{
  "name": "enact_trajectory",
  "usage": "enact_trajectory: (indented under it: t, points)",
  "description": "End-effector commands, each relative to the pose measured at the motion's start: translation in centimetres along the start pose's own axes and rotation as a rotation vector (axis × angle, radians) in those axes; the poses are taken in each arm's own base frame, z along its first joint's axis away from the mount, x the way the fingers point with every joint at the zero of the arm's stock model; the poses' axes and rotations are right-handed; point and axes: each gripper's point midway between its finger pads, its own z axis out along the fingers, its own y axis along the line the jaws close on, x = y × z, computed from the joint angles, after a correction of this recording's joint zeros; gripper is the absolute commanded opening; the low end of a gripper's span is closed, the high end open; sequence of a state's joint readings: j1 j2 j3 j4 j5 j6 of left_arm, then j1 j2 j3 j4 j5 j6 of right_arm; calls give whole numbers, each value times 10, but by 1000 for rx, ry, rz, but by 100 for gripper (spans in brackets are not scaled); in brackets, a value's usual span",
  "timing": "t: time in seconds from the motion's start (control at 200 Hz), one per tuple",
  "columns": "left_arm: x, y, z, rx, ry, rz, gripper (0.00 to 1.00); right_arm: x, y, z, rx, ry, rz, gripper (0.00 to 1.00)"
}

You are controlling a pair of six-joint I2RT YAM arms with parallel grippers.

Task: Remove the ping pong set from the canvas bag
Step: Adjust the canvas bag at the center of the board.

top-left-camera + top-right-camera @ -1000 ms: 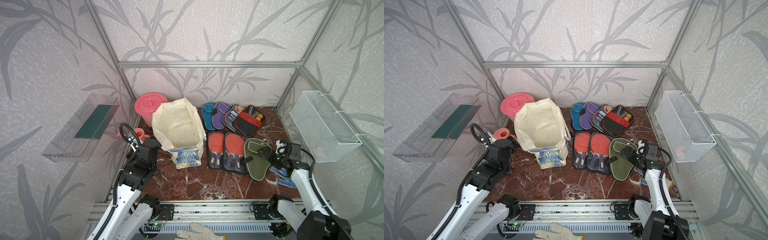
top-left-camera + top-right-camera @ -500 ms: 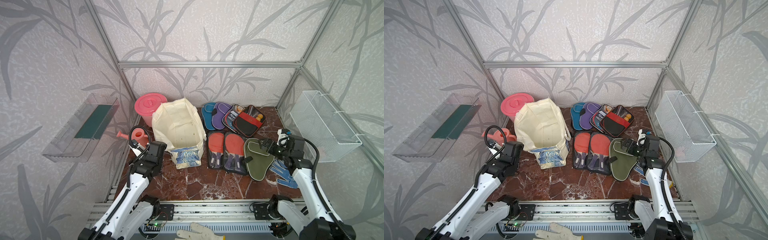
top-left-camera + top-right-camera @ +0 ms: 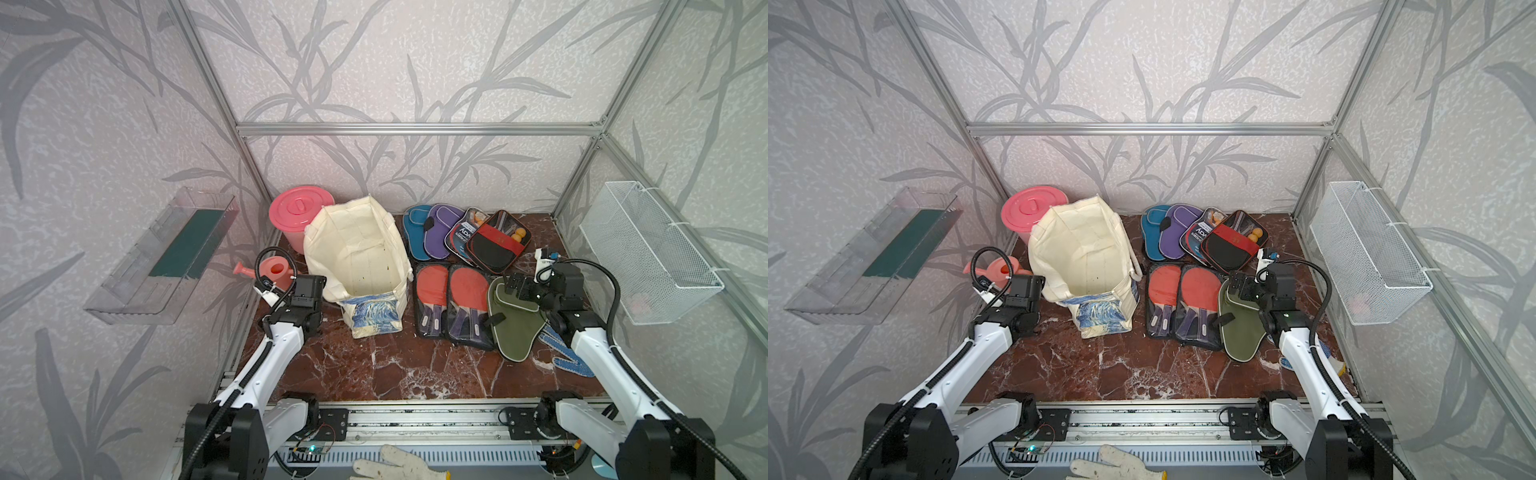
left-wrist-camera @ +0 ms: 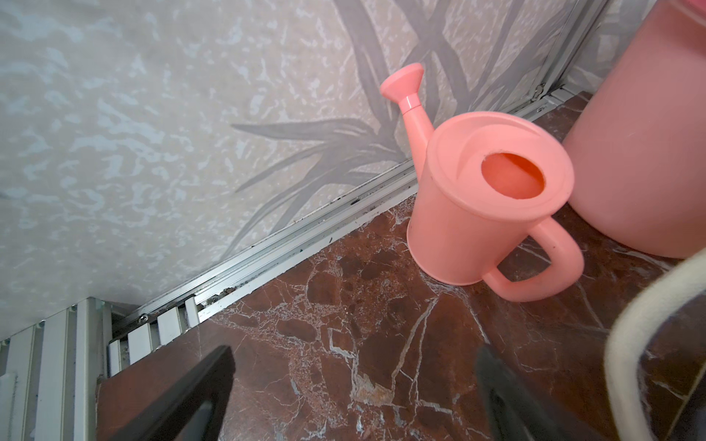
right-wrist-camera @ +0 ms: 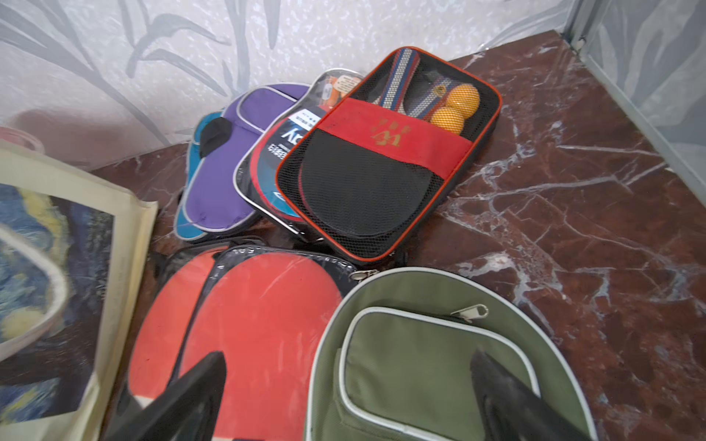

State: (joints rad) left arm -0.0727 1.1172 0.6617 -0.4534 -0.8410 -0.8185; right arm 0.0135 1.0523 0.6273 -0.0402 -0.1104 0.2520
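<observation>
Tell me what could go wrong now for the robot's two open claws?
The open left gripper sits beside the small pink plastic watering can; a careless swing might tip it. The white rope handle of the cream canvas bag loops right by that gripper and could snag, dragging the bag. The open right gripper hovers over the olive green fabric paddle case, which overlaps a clear case of red paddles; a grab may shove both.
</observation>
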Motion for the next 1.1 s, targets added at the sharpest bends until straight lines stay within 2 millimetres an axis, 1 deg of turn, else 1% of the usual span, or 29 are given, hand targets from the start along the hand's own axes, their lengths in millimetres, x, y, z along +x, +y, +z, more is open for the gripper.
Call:
enact_trajectory:
  t: [0.0, 0.11, 0.235, 0.455, 0.575, 0.835, 1.01, 1.095]
  points:
    - [-8, 1, 9, -71, -40, 23, 99, -1, -16, 12, 84, -36, -37, 99]
    - [-14, -3, 17, -101, -42, 38, 99, 9, -27, 22, 127, -23, -26, 99]
    - [-7, -6, 31, -129, -41, 64, 99, 13, -35, 28, 164, -33, -35, 99]
    - [5, -9, 50, -159, -46, 113, 99, 21, -43, 43, 194, -40, -51, 99]
    - [3, -14, 55, -139, -40, 102, 99, 25, -41, 53, 206, -47, -85, 99]
    - [1, -21, 73, -82, -9, 56, 99, 32, -37, 73, 189, -85, -109, 99]
    - [-2, -30, 78, -38, -21, 57, 99, 33, -26, 74, 171, -81, -155, 99]
    - [-2, -31, 78, -31, -24, 64, 99, 32, -20, 73, 158, -93, -180, 99]
